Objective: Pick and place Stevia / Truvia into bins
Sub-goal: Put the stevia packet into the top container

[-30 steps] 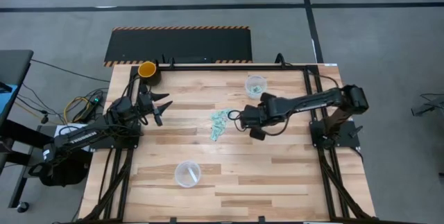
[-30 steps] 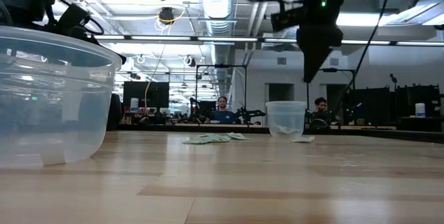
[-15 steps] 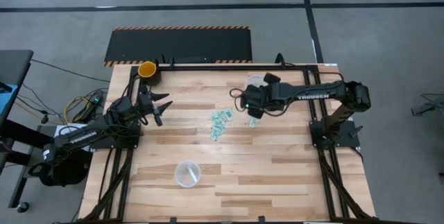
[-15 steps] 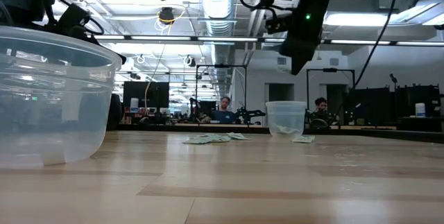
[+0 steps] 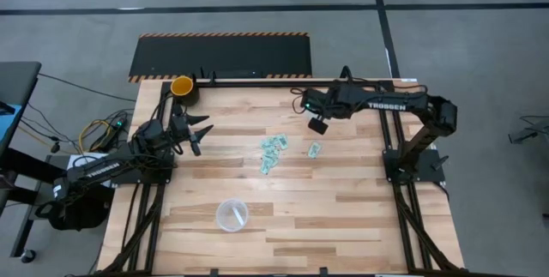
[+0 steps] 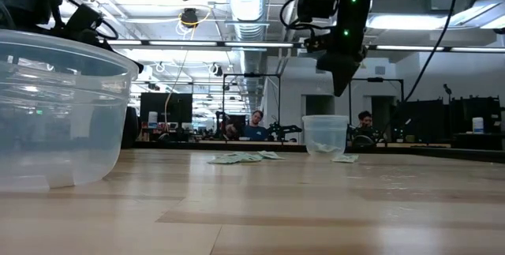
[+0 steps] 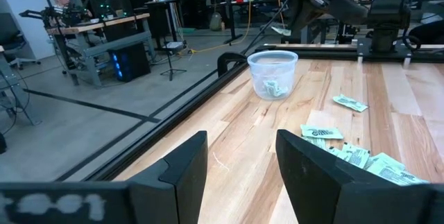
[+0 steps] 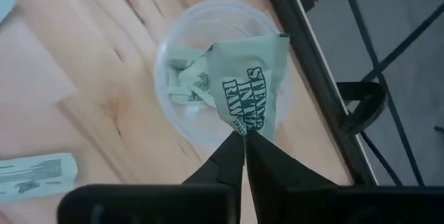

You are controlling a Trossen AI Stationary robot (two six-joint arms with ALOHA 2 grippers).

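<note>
Pale green and white Stevia packets lie in a loose pile [image 5: 273,153] mid-table, with one single packet [image 5: 314,149] to its right. My right gripper [image 8: 244,135] is shut on one packet [image 8: 246,85] and hovers above the far clear cup [image 8: 208,78], which holds a few packets; the low view shows it [image 6: 340,89] well above that cup [image 6: 326,135]. The second clear cup [image 5: 232,214] stands near the table's near edge. My left gripper [image 7: 239,161] is open and waits over the table's left side [image 5: 197,131]. My right gripper pinches one packet by a corner [image 8: 239,125] between its two fingertips, coming from above and pointing down. The packet is lifted clear and spreads out beyond the fingertips, right over the far cup's opening.
A yellow-orange cup [image 5: 182,86] stands at the table's far left corner. Black frame rails [image 8: 312,78] run along the far edge just behind the far cup. Bare wood lies between the pile and the near cup. People sit at desks beyond the table.
My right gripper, shut on a packet, has moved from beside the pile toward the table's far edge and now stands over the far cup. The single packet to the right of the pile, which the arm covered before, now shows.
</note>
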